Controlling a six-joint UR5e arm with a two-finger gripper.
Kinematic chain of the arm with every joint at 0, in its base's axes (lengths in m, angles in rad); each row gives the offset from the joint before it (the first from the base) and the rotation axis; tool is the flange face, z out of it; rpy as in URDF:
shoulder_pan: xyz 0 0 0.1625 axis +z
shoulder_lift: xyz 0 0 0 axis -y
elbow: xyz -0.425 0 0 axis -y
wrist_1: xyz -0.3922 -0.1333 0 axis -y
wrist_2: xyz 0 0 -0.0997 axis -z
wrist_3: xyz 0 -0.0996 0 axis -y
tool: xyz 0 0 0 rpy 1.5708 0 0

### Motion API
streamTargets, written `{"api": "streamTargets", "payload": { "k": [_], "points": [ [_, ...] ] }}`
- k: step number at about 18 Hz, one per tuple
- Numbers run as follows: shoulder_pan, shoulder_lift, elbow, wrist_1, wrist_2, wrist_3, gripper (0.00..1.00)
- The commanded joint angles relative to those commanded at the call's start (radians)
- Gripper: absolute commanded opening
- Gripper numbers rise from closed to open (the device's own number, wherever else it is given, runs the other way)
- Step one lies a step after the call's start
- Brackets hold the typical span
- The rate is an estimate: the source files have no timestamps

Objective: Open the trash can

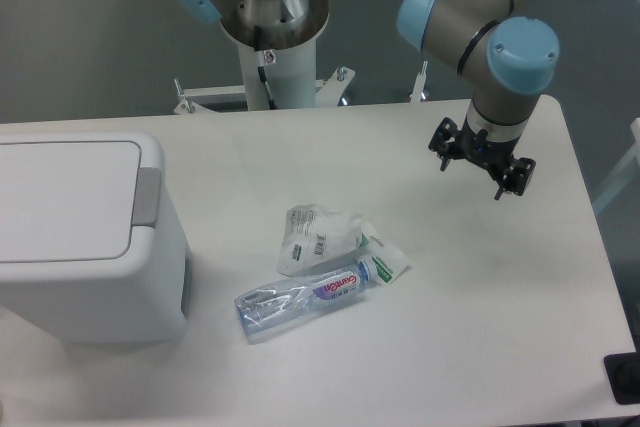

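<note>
The trash can (150,287) is a large white boxy bin at the table's left side. Its flat white lid (60,197) lies shut, with a small grey push tab (147,197) on its right edge. My gripper (472,177) hangs over the right part of the table, far to the right of the bin and touching nothing. Its two black fingers stand apart, so it is open and empty.
A crushed clear plastic bottle (300,302) lies in the table's middle, with a crumpled clear wrapper (315,237) and a small green-and-white packet (385,259) beside it. The arm's white pedestal (275,67) stands behind the far edge. The table's right edge is close to the gripper.
</note>
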Motion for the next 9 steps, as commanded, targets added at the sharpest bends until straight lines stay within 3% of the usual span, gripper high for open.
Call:
{"api": "streamTargets", "payload": {
  "k": [6,9],
  "points": [
    [-0.015,-0.003,0.011,0.002,-0.003,0.006,1.0],
    [-0.017,-0.026,0.003,0.032,-0.002,-0.015,1.0]
  ]
}}
